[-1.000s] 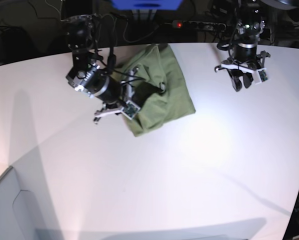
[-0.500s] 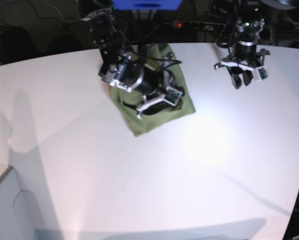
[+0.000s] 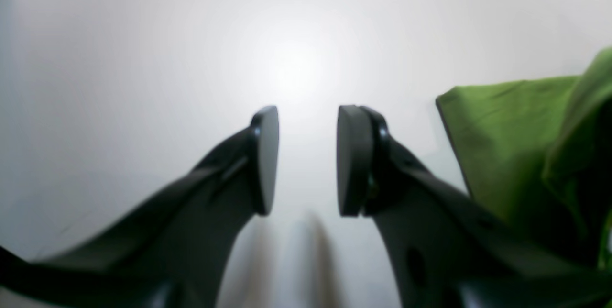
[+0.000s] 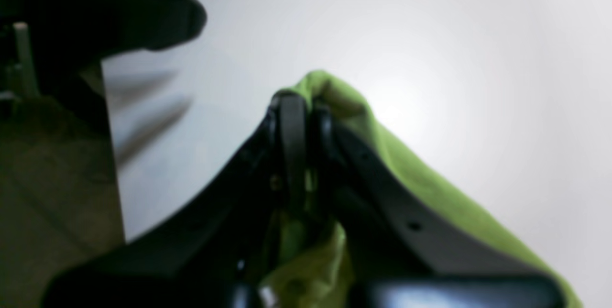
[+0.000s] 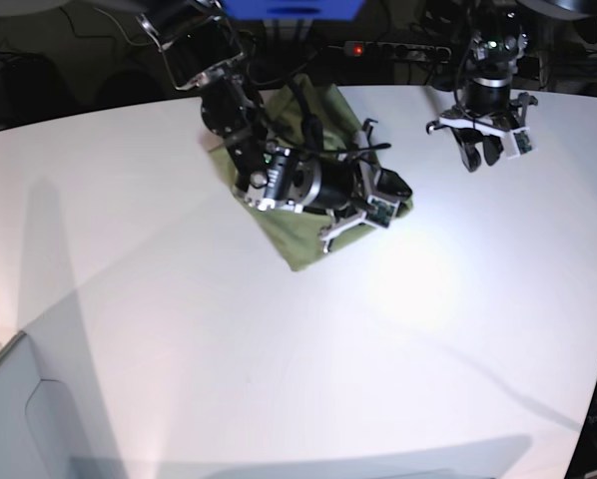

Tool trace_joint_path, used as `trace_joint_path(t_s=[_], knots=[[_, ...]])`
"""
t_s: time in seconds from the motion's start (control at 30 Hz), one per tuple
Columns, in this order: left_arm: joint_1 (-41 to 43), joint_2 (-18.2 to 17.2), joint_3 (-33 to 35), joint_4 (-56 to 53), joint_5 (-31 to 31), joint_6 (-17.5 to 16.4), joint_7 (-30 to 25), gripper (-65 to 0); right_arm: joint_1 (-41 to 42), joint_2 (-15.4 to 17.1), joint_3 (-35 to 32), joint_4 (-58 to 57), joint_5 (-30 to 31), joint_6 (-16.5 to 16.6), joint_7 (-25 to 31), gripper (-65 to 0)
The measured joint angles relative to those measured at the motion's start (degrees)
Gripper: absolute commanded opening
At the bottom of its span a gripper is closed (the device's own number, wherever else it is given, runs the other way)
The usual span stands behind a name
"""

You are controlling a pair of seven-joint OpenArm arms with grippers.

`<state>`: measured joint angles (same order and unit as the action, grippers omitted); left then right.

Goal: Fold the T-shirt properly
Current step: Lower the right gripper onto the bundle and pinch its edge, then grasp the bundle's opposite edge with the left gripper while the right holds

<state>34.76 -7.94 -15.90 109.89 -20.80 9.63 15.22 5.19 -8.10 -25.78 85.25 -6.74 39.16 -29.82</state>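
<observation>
Right gripper (image 4: pixel 301 121) pinching T-shirt (image 5: pixel 303 249) edge; left gripper (image 3: pixel 306 159) spread, empty, far right. Risk: thin pinch slipping, fold collapsing.

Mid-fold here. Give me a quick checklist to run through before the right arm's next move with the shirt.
1. Right gripper shut on the T-shirt: ok, cloth bunches around the closed fingertips.
2. Left gripper free: ok, open over bare table, holding nothing.
3. Left gripper clear of the shirt: ok, cloth lies off to one side, untouched.
4. Arms apart: ok in the base view, the left gripper hangs well away from the right gripper.
5. How many layers are pinched: cannot tell, view blurred.
6. Fold edges aligned: cannot tell, the arm covers much of the shirt.
</observation>
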Motion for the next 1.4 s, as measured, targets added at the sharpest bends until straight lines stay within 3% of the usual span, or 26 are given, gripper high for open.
trace_joint_path(t_s=[0.13, 0.3, 0.43, 0.57, 0.67, 0.93, 1.17, 1.4], knots=[[0.31, 0.0, 0.0, 0.0, 0.04, 0.0, -0.02, -45.1, 0.83, -0.02, 0.0, -0.35, 0.02, 0.0, 0.55, -64.5], [0.83, 0.0, 0.09, 0.0, 0.02, -0.02, 0.02, -45.1, 2.82, -0.09, 0.02, -2.47, 0.83, 0.0, 5.18, -64.5], [1.11, -0.02, 0.24, 0.0, 0.2, 0.0, 0.0, -45.1, 4.31, -0.07, 0.07, -5.75, 0.42, -0.02, 4.74, -64.4], [1.81, 0.0, 0.33, 0.0, 0.17, -0.02, 0.02, -45.1, 4.26, -0.04, -0.07, -7.91, 0.55, 0.0, 9.33, -64.2], [1.66, 0.0, 0.33, 0.0, 0.17, -0.02, 0.0, -45.1, 4.39, -0.02, -0.07, -9.33, 0.52, 0.0, 10.78, -58.1], [1.75, 0.02, 0.22, -0.02, 0.17, -0.02, 0.02, -45.1, 4.85, 0.0, -0.17, -10.36, 0.39, 0.0, 10.82, -28.0], [1.75, 0.04, 0.39, 0.26, -0.02, -0.2, 0.48, -45.1, -1.57, -0.11, 5.57, 3.17, 0.7, -0.04, 10.95, -27.3], [4.63, 2.86, 5.51, 6.82, 0.02, -0.42, 0.09, -44.8, -9.99, 5.99, 12.61, 11.32, 0.42, 0.0, 10.34, -26.8]])
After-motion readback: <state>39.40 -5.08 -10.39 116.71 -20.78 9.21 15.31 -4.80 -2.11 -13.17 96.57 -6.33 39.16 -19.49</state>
